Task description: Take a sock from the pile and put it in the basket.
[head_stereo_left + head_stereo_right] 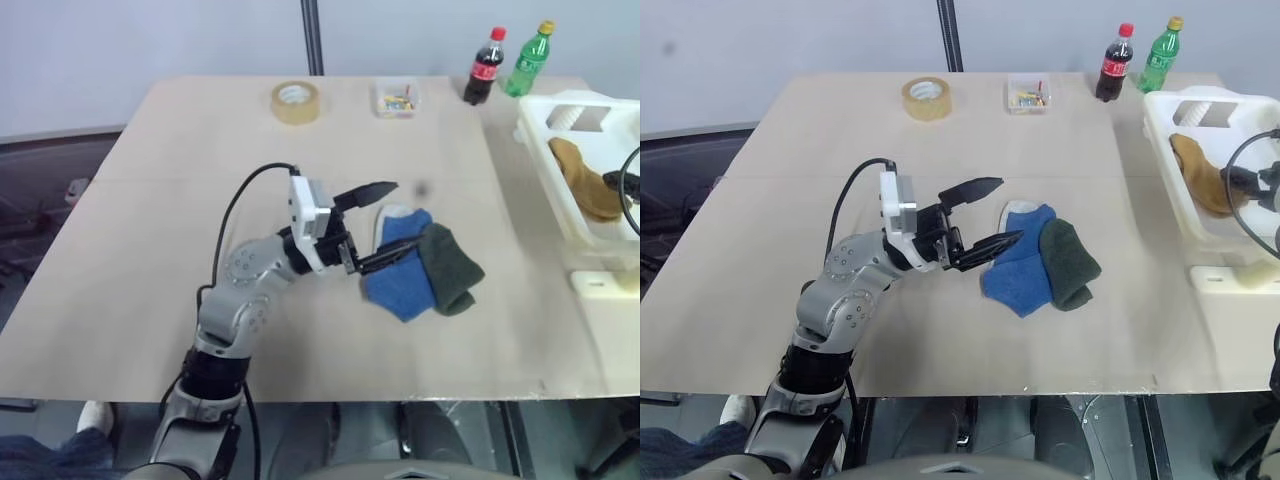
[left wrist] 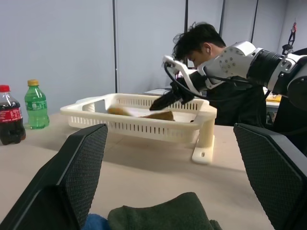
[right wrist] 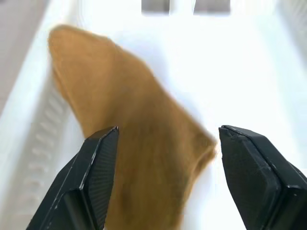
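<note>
Sock in basket, both grippers empty.

Head views: the mustard sock (image 1: 584, 180) lies inside the cream basket (image 1: 545, 150) at the table's (image 1: 200, 200) three o'clock edge. At centre the pile (image 1: 420, 262) is a blue sock (image 1: 398, 272) with a dark green sock (image 1: 450, 268) overlapping it at three o'clock. The left gripper (image 1: 372, 224) hovers at the pile's nine o'clock, fingers spread wide, holding nothing. At twelve o'clock on the table: a tape roll (image 1: 296, 101), a small clear box (image 1: 396, 98), a cola bottle (image 1: 484, 66) and a green bottle (image 1: 529, 59).

Left wrist view: wide-apart fingers (image 2: 72, 177) frame the basket, the right gripper (image 2: 165, 100) reaching over it; a person sits behind.

Right wrist view: its fingers (image 3: 93, 177) stand wide, parted above the sock on the basket floor, gripping nothing.
</note>
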Controlling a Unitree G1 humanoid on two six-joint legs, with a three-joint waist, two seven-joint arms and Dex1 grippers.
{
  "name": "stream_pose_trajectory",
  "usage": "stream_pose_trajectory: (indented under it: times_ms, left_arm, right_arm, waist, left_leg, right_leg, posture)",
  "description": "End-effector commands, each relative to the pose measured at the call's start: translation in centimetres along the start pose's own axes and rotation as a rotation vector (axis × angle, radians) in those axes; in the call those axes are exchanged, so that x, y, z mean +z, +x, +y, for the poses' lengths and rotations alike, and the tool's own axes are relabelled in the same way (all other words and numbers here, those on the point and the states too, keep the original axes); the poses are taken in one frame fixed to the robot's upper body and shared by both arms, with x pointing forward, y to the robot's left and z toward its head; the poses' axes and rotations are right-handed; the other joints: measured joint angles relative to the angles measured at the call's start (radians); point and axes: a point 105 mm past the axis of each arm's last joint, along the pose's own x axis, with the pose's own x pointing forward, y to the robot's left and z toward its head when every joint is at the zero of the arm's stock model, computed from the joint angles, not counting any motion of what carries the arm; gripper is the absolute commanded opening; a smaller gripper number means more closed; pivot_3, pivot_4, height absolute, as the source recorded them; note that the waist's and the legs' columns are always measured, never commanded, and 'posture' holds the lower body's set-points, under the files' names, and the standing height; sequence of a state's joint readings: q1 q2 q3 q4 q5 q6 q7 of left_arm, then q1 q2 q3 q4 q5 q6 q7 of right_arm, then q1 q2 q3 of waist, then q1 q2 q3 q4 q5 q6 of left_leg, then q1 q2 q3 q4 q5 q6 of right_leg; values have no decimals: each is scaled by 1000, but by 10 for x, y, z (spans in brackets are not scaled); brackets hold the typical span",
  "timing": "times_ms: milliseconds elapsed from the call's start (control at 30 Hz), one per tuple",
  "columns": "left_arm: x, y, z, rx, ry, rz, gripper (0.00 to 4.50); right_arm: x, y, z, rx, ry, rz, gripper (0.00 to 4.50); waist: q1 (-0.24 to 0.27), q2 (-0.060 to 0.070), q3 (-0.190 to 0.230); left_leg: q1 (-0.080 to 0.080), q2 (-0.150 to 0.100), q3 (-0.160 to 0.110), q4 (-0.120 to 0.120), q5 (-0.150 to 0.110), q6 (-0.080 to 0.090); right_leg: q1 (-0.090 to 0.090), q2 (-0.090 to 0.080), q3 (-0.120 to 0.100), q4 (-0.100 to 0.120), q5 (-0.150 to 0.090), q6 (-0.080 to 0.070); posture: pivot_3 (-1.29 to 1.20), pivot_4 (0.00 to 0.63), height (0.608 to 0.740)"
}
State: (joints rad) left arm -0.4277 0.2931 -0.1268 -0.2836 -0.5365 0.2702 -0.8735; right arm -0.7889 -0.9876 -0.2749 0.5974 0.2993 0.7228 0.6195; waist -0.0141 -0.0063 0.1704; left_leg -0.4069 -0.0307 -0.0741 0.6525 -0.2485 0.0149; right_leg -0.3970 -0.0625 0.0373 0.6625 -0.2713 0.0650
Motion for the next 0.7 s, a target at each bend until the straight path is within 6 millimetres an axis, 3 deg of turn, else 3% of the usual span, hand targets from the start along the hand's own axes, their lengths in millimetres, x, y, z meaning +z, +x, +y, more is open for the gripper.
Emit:
stream_pose_trajectory:
  times_ms: [33,133,267,400,500,600,700]
  left_arm:
    - [6,-1,-1,-14,18,-16,4500]
    - [6,-4,-1,-10,18,-11,4500]
    - [6,-8,1,11,19,-5,4500]
    - [5,-15,1,37,19,12,4500]
    - [1,-25,0,68,10,39,4500]
    - [-12,-49,-4,142,-34,117,4500]
    - [-23,-74,-15,204,-70,196,4500]
  right_arm:
    - [50,-17,-2,-10,-89,-235,3432]
    - [67,-23,25,153,-100,-352,3432]
    - [50,-36,84,506,-144,-373,3432]
    - [14,-56,128,764,-174,-304,3432]
    - [-10,-67,150,877,-187,-242,3432]
    - [-43,-73,170,943,-234,-140,3432]
    - [-68,-77,177,970,-270,-69,3432]
  waist:
    - [0,0,0]
    - [-1,0,0]
    - [1,0,0]
    - [6,0,0]
    - [6,0,0]
    - [-1,1,-1]
    - [2,1,-1]
  left_leg:
    - [0,0,0,0,0,-1]
    - [0,0,0,0,2,-3]
    - [0,1,-1,0,2,-3]
    - [-1,1,-3,1,0,1]
    - [-3,0,-4,4,-1,1]
    - [-2,1,-5,5,-1,1]
    - [-1,1,-4,4,-1,2]
  right_leg:
    - [0,0,0,0,0,0]
    - [0,0,0,0,0,0]
    - [0,1,0,0,0,0]
    - [1,0,-2,0,0,0]
    - [0,-1,-3,0,0,1]
    - [0,0,-4,1,0,1]
    - [1,0,-3,1,0,1]
  posture:
    - [0,150,738]
    - [0,150,738]
    - [0,150,738]
    - [0,150,738]
    - [0,150,738]
    - [0,150,738]
    - [0,150,738]
